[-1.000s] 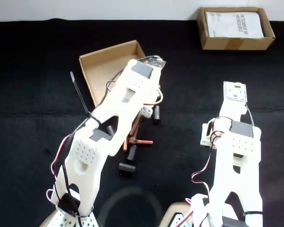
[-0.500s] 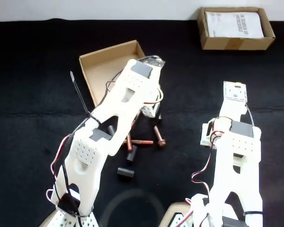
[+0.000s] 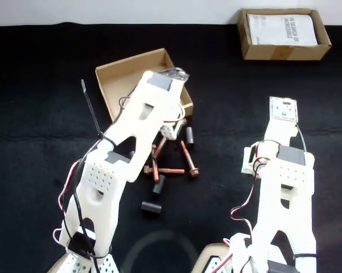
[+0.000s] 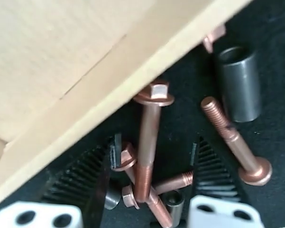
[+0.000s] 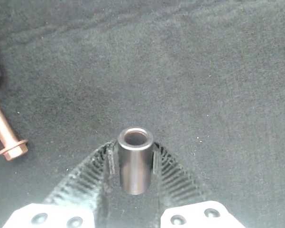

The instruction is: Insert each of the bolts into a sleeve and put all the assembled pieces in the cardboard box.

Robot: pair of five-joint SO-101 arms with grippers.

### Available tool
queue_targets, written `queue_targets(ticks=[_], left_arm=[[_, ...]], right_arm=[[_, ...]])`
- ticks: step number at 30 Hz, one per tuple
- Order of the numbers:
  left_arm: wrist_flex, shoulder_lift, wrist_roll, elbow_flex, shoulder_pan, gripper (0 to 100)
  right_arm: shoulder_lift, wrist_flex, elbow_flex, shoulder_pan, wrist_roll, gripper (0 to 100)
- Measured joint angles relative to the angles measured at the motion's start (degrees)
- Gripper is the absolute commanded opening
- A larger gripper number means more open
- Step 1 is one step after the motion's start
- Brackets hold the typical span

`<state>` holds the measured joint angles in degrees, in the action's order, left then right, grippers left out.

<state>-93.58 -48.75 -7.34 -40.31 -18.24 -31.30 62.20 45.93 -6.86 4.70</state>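
Observation:
Several copper bolts [image 3: 186,157] and dark sleeves [image 3: 189,135] lie scattered on the black table just in front of the open cardboard box [image 3: 120,78]. My left gripper [image 4: 155,149] hangs open over this pile at the box's near corner. One bolt [image 4: 148,137] lies between its fingers, head against the box wall [image 4: 109,80], and a sleeve [image 4: 239,83] and another bolt [image 4: 233,141] lie beside it. My right gripper [image 5: 133,159] is shut on an upright sleeve [image 5: 134,164] above bare table to the right of the pile.
A second cardboard box [image 3: 284,50] holding a printed sheet stands at the back right. Two more sleeves [image 3: 151,207] lie nearer the arm bases. A black cable tie [image 3: 91,111] sticks up beside the left arm. A bolt [image 5: 4,130] lies off to one side of the right gripper.
The left arm swung left toward the box. The bolts, bunched under its gripper a second ago, now lie spread out, one rolled right. The right arm has not moved.

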Motion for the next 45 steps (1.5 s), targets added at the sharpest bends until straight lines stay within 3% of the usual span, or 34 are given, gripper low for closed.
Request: queue_targets(ticks=[5,10,19,22,29,39,45], left_arm=[[0.53,-2.11,0.09,0.00,-0.09,23],[1.85,-3.34,0.18,-2.64,-0.44,0],[2.02,-4.04,0.18,-9.14,-0.44,1],[-1.23,-4.04,0.18,-13.36,-0.44,1],[-7.12,-3.60,0.18,-24.18,-1.32,1],[-7.74,19.25,-5.27,-23.03,-1.67,1],[-7.82,41.23,-5.45,-6.86,-1.67,1]], right_arm=[[0.00,0.00,0.00,0.00,0.00,0.8],[0.00,0.00,0.00,0.00,0.00,0.8],[0.00,0.00,0.00,-0.09,0.00,0.8],[0.00,0.00,0.00,0.09,0.00,0.8],[0.00,3.52,0.00,8.00,1.93,0.8],[0.00,15.74,-20.04,20.04,-7.56,0.8],[0.00,27.69,-36.31,26.29,-12.22,0.8]])
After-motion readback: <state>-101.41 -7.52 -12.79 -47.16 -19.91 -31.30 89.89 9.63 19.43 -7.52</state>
